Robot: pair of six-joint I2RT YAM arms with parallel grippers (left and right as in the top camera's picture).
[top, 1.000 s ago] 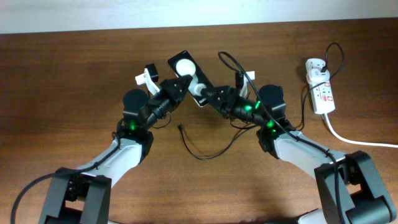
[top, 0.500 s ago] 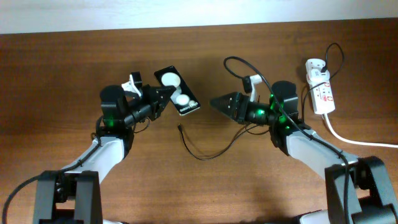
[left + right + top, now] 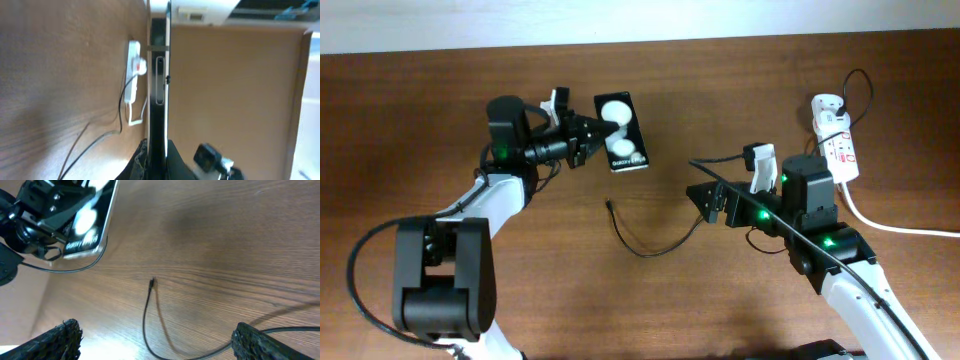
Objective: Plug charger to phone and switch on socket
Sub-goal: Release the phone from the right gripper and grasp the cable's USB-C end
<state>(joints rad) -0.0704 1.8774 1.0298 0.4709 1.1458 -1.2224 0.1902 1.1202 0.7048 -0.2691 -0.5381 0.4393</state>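
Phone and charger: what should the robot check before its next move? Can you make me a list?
1. Phone held in the left gripper: ok.
2. Right gripper open and empty: ok.
3. Plug tip in plain sight on the table: ok.
4. Plug tip pushed into the phone: not ok, it lies loose.
5. Phone's port turned toward the plug tip: cannot tell.
6. Socket switched on: cannot tell.

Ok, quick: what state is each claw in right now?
Left claw: closed, holding the phone.
Right claw: open, holding nothing.
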